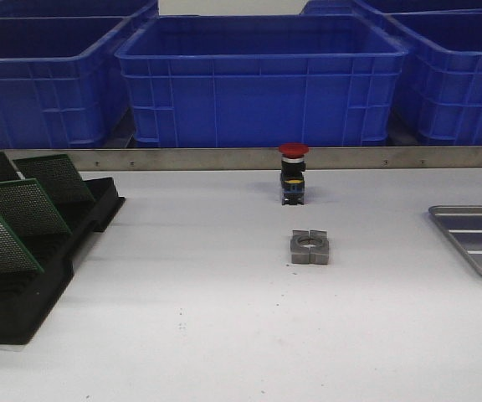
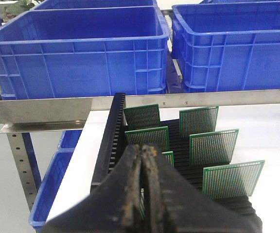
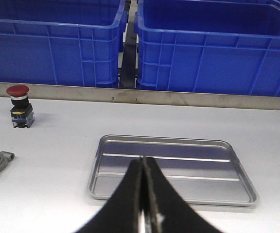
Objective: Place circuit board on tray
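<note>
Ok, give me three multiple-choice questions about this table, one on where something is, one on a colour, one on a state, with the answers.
1. Where does the tray lie in the front view?
A. at the right edge of the table
B. inside a blue bin
C. on the black rack

2. What colour is the cap of the push button?
A. green
B. red
C. white

3. What is on the tray's floor right now?
A. a circuit board
B. the metal clamp
C. nothing

Answers:
1. A: the tray sits on the white table at the right, partly cut off by the picture's edge.
2. B: the button's round cap is red over a black body.
3. C: the right wrist view shows the tray bare, while the circuit boards stand in the black rack and the metal clamp lies on the table.
</note>
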`<state>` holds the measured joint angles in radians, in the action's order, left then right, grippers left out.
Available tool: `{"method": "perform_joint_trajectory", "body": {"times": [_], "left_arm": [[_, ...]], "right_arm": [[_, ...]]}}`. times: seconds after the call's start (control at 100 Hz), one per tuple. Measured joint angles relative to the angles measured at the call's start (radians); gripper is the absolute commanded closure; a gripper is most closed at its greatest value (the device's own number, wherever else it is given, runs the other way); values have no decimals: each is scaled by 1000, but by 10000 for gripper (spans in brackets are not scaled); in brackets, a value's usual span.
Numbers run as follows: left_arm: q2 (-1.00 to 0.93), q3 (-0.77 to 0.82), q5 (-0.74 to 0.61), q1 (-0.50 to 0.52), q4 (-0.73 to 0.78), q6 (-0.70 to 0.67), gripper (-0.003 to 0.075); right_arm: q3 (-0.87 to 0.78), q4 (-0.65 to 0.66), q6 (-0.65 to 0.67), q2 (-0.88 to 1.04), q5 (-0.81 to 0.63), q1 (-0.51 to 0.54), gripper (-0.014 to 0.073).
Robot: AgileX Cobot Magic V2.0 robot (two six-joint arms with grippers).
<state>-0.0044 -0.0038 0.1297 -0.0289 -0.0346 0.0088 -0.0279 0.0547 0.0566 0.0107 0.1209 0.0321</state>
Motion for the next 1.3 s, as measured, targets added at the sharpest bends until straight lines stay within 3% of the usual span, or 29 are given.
{"method": "perform_joint_trajectory", "body": {"times": [0.39,0.6,0.77,0.96,1.03,1.12,1.3], "left_arm": [[0,-17,24,0,2,0,738],[43,-189,196,0,7,0,738],[210,-360,424,0,13,0,737],[424,-515,557,0,18,0,729],[494,-560,588,0,18,7,695],[574,-613,628,0,14,60,596],[735,-686,665,0,-17,320,409]], "right_arm": [[0,0,0,0,0,0,651],[0,0,0,0,0,0,651],[0,0,0,0,0,0,651],[0,0,0,0,0,0,651],[0,0,0,0,0,0,651],[0,0,0,0,0,0,651],[0,0,0,0,0,0,651]]}}
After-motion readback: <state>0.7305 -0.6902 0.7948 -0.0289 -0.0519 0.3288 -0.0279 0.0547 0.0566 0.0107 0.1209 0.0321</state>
